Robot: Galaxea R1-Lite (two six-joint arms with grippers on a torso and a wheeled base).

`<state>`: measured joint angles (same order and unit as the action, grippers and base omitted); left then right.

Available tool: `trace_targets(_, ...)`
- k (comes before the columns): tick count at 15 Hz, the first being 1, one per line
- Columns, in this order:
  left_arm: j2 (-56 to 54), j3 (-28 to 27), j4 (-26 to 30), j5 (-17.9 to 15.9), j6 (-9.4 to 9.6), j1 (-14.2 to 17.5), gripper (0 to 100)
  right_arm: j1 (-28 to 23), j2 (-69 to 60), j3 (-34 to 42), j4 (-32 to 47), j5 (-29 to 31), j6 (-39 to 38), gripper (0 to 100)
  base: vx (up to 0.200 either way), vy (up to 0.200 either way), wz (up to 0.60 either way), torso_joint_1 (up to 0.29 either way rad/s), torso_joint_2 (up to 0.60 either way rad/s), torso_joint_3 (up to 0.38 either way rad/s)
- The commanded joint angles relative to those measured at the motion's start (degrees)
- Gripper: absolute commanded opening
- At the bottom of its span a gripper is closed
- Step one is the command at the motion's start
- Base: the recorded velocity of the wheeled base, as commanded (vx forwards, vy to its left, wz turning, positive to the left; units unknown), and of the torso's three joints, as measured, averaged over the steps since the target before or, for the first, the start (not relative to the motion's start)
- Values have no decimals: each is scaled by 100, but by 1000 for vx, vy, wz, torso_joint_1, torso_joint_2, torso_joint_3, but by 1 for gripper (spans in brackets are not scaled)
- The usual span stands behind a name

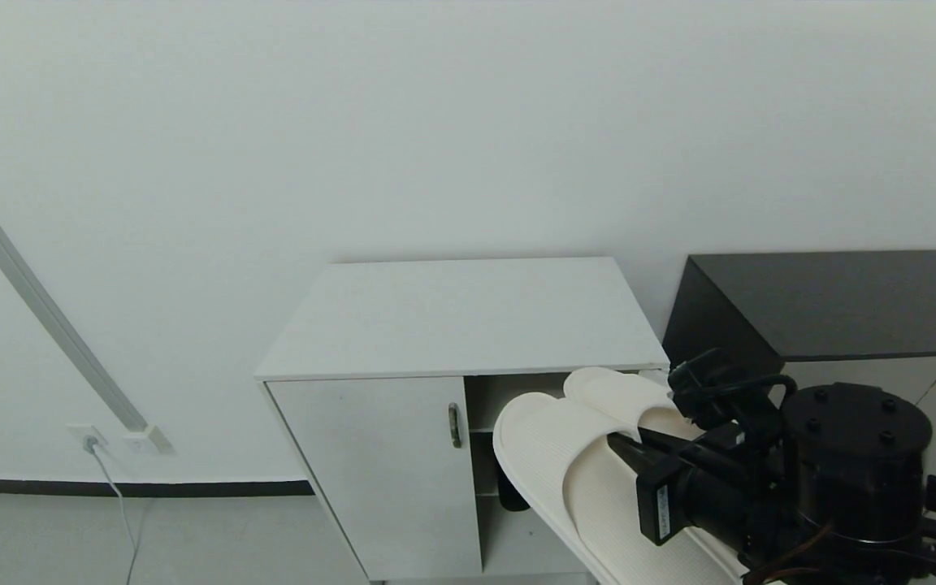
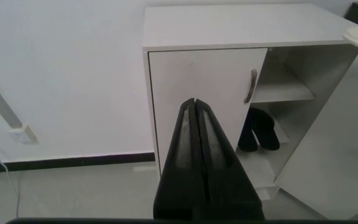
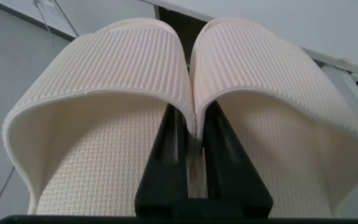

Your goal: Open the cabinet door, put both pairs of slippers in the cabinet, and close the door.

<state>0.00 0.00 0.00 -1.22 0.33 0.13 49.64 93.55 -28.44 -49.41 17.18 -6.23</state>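
Cream ribbed slippers (image 1: 565, 479) (image 3: 123, 93) are hanging side by side in the right tool (image 1: 624, 444) (image 3: 194, 127), which is pinching the two inner edges of their straps together between its narrow black fingers (image 3: 219, 155). The pair is being held in the air just in front of the open right half of the white cabinet (image 1: 460, 317) (image 2: 229, 25), toes pointing toward it and reaching about level with the front edge of the cabinet top.

The cabinet's left door (image 1: 379, 471) (image 2: 197, 74) is sitting closed, its metal handle (image 1: 454, 425) (image 2: 252, 85) at the door's inner edge, while the right door (image 2: 334, 143) is standing swung wide open. Inside, a pair of black slippers (image 2: 260, 130) (image 1: 511, 496) is resting in the lower compartment under the shelf (image 2: 281, 90), close to the edge of the closed door.

The left tool (image 2: 195, 106) is hovering well apart from the cabinet, facing the closed door, its fingers pressed fully together and carrying nothing.

A black unit (image 1: 842, 301) is standing just beside the cabinet's right side, and a wall socket (image 1: 90, 439) with a cable plugged in is showing low on the wall to the left.
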Motion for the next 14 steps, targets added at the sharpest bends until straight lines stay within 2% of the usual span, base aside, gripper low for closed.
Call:
trace_targets(1,0,0,0,-1,2,4,0,19,93,23,-69,-4,8,0,0,0,0,-149,354,198)
trace_targets(8,0,0,0,-1,2,4,0,19,137,111,-113,31,16,0,0,0,0,-164,378,212)
trace_targets(14,0,0,0,-1,2,4,0,19,146,119,-113,31,16,0,0,0,0,-222,538,309)
